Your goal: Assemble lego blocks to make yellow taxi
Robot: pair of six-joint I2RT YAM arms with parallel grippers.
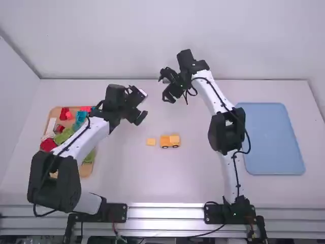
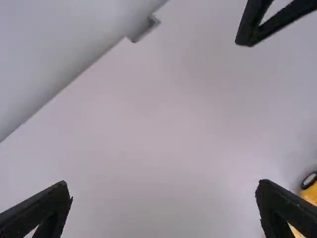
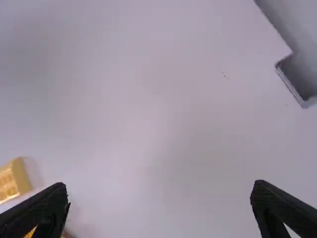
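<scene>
Taxi looks past halfway, my read. The orange-yellow plastic car body on dark wheels [image 1: 170, 141] sits upright on the table [image 1: 193, 183], around the middle, with a paler yellow block [image 1: 174, 139] on its right end. So wheels and base are in, and at least one upper piece is on. The left end of the body is lower, no matching block on top of it.

One small loose yellow block [image 1: 151, 142] lies just left of the car, apart from it. That's the obvious leftover. Likely next: pick it, line up the studs, press it onto the body. Can't tell whether it's meant for the low end or for the roof. Main risk is pressing off-square: the car could roll on its wheels, so it probably wants bracing by the second hand.

Left hand [image 2: 163, 183]: released, fingers spread, nothing between them, above the table to the far left of the car. Right hand [image 3: 159, 184]: also released and empty, far side, above the table near its far edge.

Spare red, teal, green and white blocks [image 1: 63, 136] sit in the tan bin [image 1: 87, 169] at left; judging by colour, mostly not taxi parts. Blue tray [image 1: 269, 140] is at right; can't tell if the finished car goes there.
</scene>
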